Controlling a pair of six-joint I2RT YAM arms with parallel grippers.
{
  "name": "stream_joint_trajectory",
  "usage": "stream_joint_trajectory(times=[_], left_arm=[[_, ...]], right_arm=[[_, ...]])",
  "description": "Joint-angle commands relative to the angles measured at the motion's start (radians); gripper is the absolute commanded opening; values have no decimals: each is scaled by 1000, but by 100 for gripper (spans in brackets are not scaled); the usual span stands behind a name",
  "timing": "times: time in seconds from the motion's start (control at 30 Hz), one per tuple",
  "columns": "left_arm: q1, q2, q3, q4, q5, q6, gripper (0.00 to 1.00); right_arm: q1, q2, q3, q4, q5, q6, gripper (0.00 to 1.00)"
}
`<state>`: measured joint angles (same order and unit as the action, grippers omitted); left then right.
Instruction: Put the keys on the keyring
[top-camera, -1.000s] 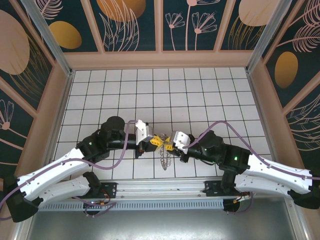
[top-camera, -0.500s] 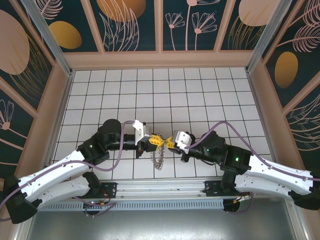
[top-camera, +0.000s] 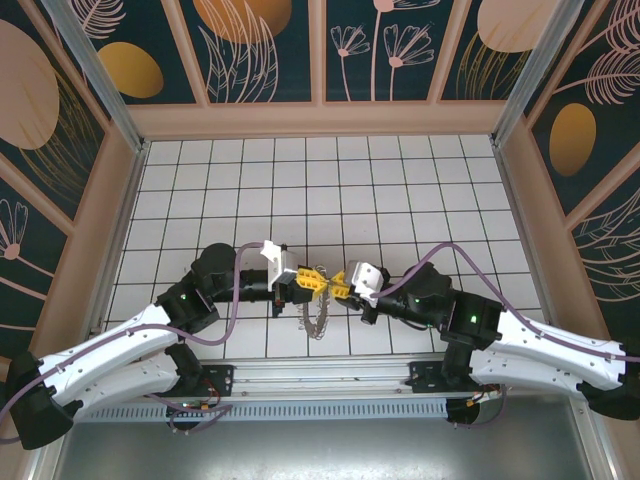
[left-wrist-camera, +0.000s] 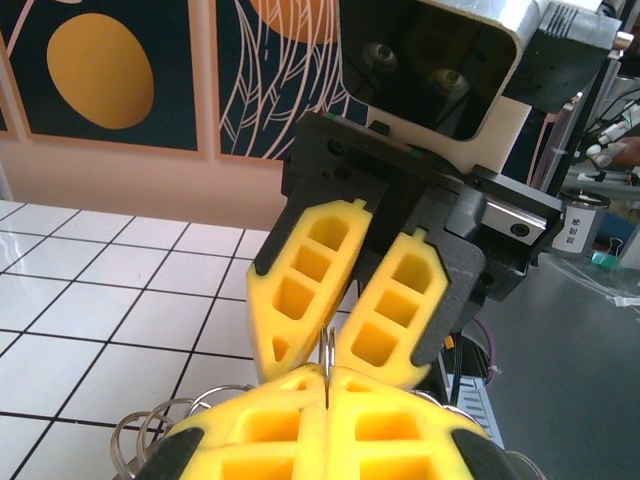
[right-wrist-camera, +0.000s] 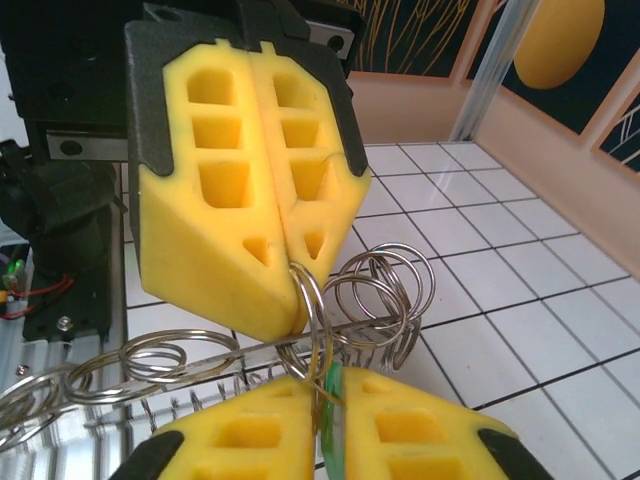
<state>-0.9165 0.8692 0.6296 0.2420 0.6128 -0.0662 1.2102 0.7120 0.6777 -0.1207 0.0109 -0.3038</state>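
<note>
Where the two arms meet above the near rows of the white tiled table (top-camera: 400, 190), we find the left gripper (top-camera: 314, 281) and the right gripper (top-camera: 336, 285) pointed at each other, tip to tip; we cannot tell from above whether they touch. The keyring (top-camera: 318, 318) starts at that meeting point and curves off toward the near edge of the table as a thin grey toothed arc.

In the right wrist view, we see the left gripper's yellow pads (right-wrist-camera: 210, 200) pressed flat together along their whole length. At their very tips they pinch a thin wire loop of the keyring. Below that loop a flat metal band (right-wrist-camera: 215, 352) runs across, strung with small wire rings (right-wrist-camera: 385, 285) that fan out above the tiles on either side. The right gripper's fingers (right-wrist-camera: 420, 440) sit at the bottom of this view, close together, with the green-headed key (right-wrist-camera: 331, 420) nipped edge-on in the narrow slot between them. The pinched wire loop comes down right against the top of that green head, touching it or just beside it.

In the left wrist view, we see the right gripper's fingers standing close together with only a narrow gap. A sliver of wire stands in that gap at the tips, just above the closed left pads.
</note>
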Motion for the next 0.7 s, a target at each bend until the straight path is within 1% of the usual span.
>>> stream_joint_trajectory(times=[0.0,0.07,0.13,0.37,0.57,0.67], left_arm=[[-9,-18,38,72,13,6,0],[-9,-19,42,55,7,10,0],[-9,-21,43,48,3,11,0],[-9,-13,52,34,4,17,0],[-9,-7,55,38,12,17,0],[-9,-4,58,33,17,18,0]], right_arm=[[0,-36,0,17,28,0,23],[3,-60,-4,20,34,-3,28],[10,-75,-7,24,38,-8,29],[32,-75,-17,67,32,-29,28],[32,-49,-33,115,16,-37,28],[32,-30,-38,131,20,-35,25]])
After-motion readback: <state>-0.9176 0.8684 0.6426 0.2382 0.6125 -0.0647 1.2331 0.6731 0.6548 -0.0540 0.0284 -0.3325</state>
